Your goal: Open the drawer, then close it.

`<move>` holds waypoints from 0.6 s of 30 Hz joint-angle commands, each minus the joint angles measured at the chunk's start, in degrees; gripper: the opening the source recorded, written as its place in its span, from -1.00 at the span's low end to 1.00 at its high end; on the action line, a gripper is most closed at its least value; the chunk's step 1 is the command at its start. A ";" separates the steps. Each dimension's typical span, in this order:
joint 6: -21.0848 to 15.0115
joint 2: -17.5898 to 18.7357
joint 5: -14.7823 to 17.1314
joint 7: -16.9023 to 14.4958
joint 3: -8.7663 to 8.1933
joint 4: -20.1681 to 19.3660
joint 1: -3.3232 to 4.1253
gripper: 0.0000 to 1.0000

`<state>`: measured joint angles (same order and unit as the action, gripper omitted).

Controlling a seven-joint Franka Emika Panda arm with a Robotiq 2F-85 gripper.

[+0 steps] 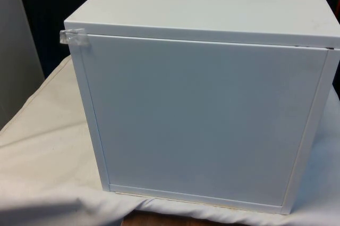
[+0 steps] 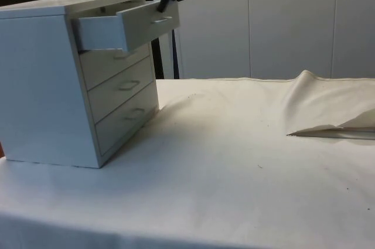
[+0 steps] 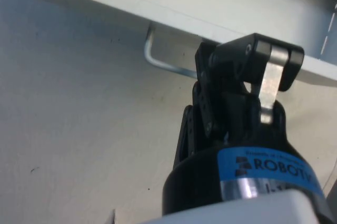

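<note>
White cloth (image 1: 37, 146) is covering the table in the front view, the chest (image 1: 207, 114) showing its blank back. From the side, its top drawer (image 2: 126, 26) is standing open. At the wrist, the gripper (image 3: 237, 76) is closed above the handle (image 3: 163, 60), partly hidden

I see the chest of drawers (image 2: 70, 85) standing on the table (image 2: 234, 173), its back to the front camera. Its top drawer (image 2: 126, 26) sticks out above three shut ones. My gripper (image 2: 167, 0) sits at that drawer's top edge. A fold of cloth (image 2: 328, 108) lies well apart.
</note>
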<state>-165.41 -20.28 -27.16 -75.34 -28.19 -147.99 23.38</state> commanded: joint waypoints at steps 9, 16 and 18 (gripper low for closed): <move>-0.46 4.81 1.43 0.23 -0.40 4.35 1.20 -1.00; -0.29 7.33 2.58 0.06 -0.40 6.70 1.66 -1.00; -0.23 8.08 3.04 0.00 -0.40 7.39 1.78 -1.00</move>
<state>-165.36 -13.24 -25.10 -74.77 -28.19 -141.58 24.47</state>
